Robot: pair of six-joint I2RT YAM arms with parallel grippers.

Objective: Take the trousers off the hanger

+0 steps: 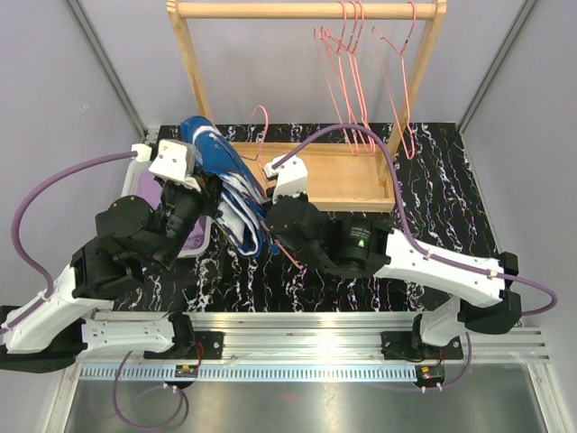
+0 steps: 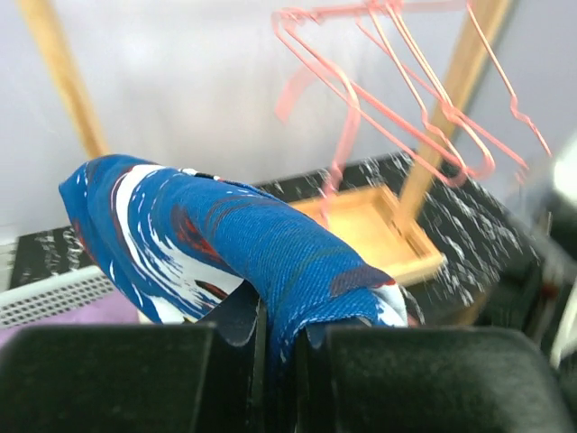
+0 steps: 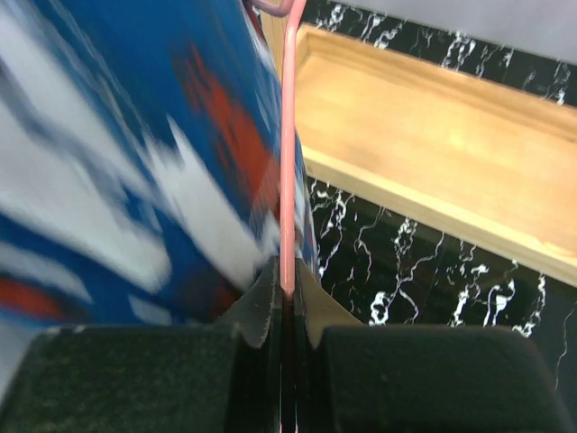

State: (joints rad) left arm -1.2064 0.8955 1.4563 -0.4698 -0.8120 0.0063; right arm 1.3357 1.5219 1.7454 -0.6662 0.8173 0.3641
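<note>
Top external view: the wooden rack's base tray (image 1: 352, 185) stands at the far side of the black marbled surface (image 1: 433, 225). The blue patterned trousers (image 1: 230, 185) hang bunched just left of the tray, between the left pincer (image 1: 209, 185) and the right pincer (image 1: 269, 214). The lilac trousers (image 1: 191, 240) lie further left of the tray, in a white basket (image 1: 206, 245). Spare pink hangers (image 1: 352, 81) hang above the tray. Left wrist view: the left pincer (image 2: 279, 338) is clamped narrow on a fold of the blue trousers, with the tray behind. Right wrist view: the right pincer (image 3: 287, 302) is closed on the pink hanger wire (image 3: 288, 162), which runs against the blue cloth, left of the tray.
</note>
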